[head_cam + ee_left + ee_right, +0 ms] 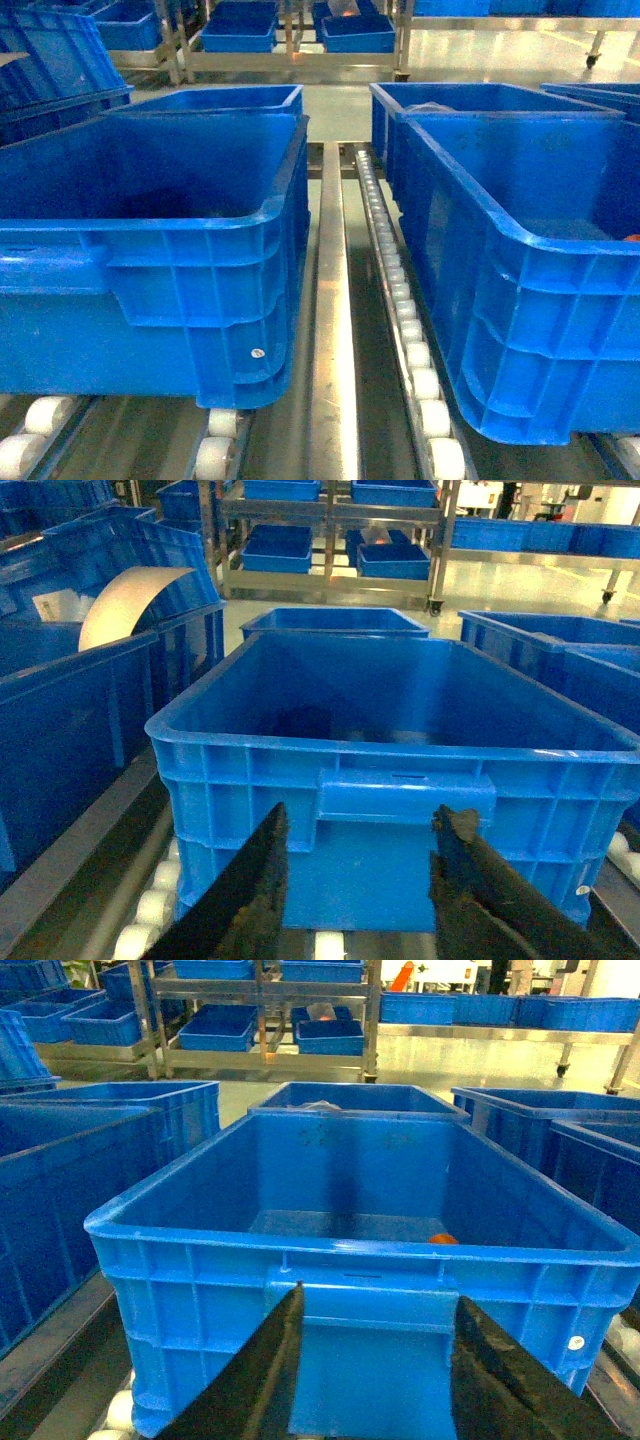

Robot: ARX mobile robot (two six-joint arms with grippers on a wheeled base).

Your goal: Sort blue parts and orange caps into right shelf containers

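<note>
Two large bright-blue crates stand side by side on roller tracks. An orange cap (442, 1239) lies on the floor of the right crate (360, 1252), and it also peeks over that crate's rim (520, 238) as an orange spot (632, 237) in the head view. My right gripper (380, 1296) is open, just in front of this crate's end handle. My left gripper (366, 815) is open too, facing the end handle of the left crate (400, 757). I cannot make out any blue parts. Neither gripper shows in the head view.
A roller track (410, 330) and a metal rail (332, 350) run between the crates. More blue crates stand behind (215, 98) and on far racks (240, 30). A curved cardboard sheet (130, 595) sticks out of a crate on the left.
</note>
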